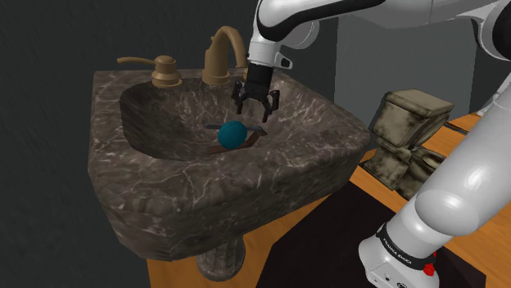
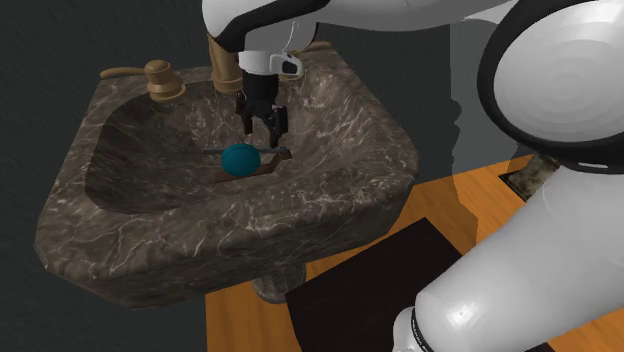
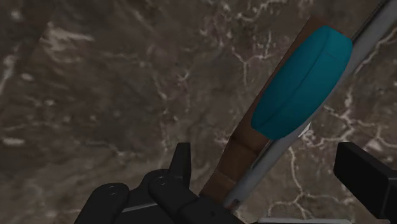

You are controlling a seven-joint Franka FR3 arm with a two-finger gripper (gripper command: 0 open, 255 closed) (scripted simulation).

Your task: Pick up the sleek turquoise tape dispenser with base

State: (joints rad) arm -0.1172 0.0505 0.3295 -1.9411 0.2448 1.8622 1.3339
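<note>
White robot arm (image 1: 446,204) in front, black two-finger pincer (image 1: 256,115) spread open, touching nothing, just over the round turquoise tape dispenser on its brown base (image 1: 235,134), which lies in the bowl of the dark veined stone sink (image 1: 246,184), bronze curved faucet (image 1: 221,53) on the far rim

We find a single line of lettering: small white characters on a black band (image 1: 401,252). The band rings the white arm (image 1: 458,204) near its foot, and in the shoulder view it lies well to the lower right of the sink (image 1: 164,196). The characters are small, but we can read the words: FRANKA EMIKA. A small red mark (image 1: 429,267) sits just beside the band, farther from the sink, and we make out no letters on it. On the sink and on the turquoise tape dispenser (image 1: 233,134) lying in it we can read no text, number or brand.
</note>
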